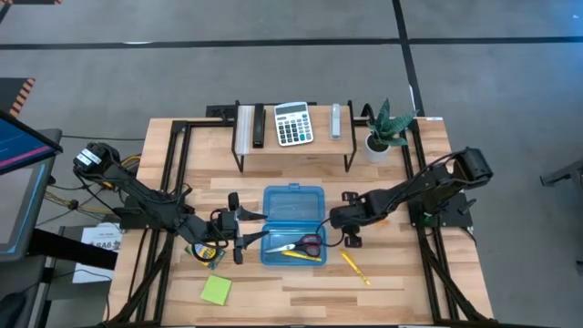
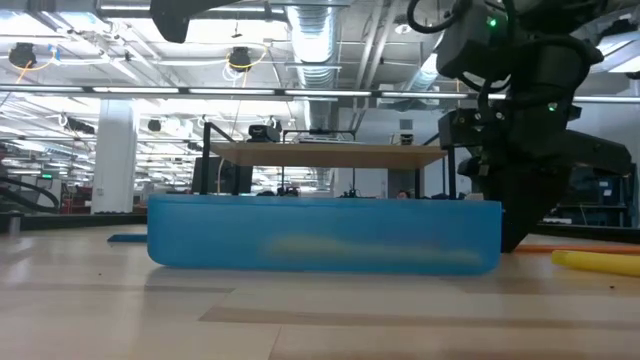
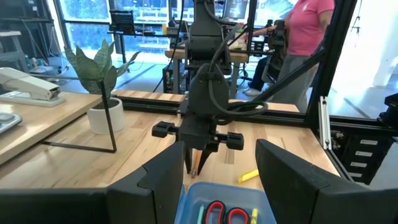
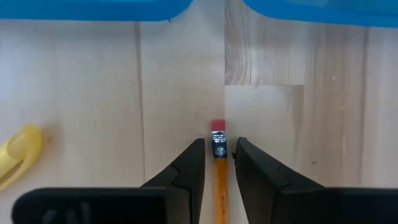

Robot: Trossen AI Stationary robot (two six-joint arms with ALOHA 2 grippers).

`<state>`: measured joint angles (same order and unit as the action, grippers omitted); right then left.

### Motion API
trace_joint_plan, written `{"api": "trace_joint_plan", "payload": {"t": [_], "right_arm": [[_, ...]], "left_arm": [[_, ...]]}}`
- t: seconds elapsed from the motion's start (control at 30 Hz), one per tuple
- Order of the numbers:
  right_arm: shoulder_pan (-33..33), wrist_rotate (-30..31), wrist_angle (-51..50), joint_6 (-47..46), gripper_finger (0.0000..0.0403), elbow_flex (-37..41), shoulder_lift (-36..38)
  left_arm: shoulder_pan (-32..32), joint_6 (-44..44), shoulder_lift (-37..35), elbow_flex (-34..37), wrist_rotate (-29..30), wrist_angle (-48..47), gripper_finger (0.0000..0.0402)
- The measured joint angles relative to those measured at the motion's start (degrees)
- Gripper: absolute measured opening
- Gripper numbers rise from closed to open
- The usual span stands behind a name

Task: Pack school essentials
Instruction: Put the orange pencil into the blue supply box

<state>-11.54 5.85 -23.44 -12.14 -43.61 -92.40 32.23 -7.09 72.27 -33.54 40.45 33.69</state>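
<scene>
Pencil (image 4: 219, 174) is lying on the desk (image 4: 93, 93) just beside the blue case (image 1: 293, 225), between the right tool's (image 4: 219, 163) narrowly spread fingers. Squeezing squarely behind the eraser should be avoiding a roll. Left tool (image 1: 239, 228) is waiting spread beside the case, holding nothing.

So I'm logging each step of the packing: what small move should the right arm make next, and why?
Probably close the right gripper on the pencil. Its fingers flank the pencil just behind the eraser, seemingly without gripping it, and the pencil lies on the table outside the blue case.
</scene>
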Motion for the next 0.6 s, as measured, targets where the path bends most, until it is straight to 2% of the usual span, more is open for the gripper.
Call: {"api": "trace_joint_plan", "payload": {"t": [0.3,0.6], "right_arm": [[0.05,-0.31,1.52,-0.26,0.0090,0.67,-1.11],[0.05,-0.41,1.92,-0.02,0.0012,0.71,-1.26]], "left_arm": [[-0.02,-0.27,-0.02,0.00,0.02,0.00,0.0188],[-0.02,-0.95,-0.02,0.00,0.02,-0.33,0.0188]]}}
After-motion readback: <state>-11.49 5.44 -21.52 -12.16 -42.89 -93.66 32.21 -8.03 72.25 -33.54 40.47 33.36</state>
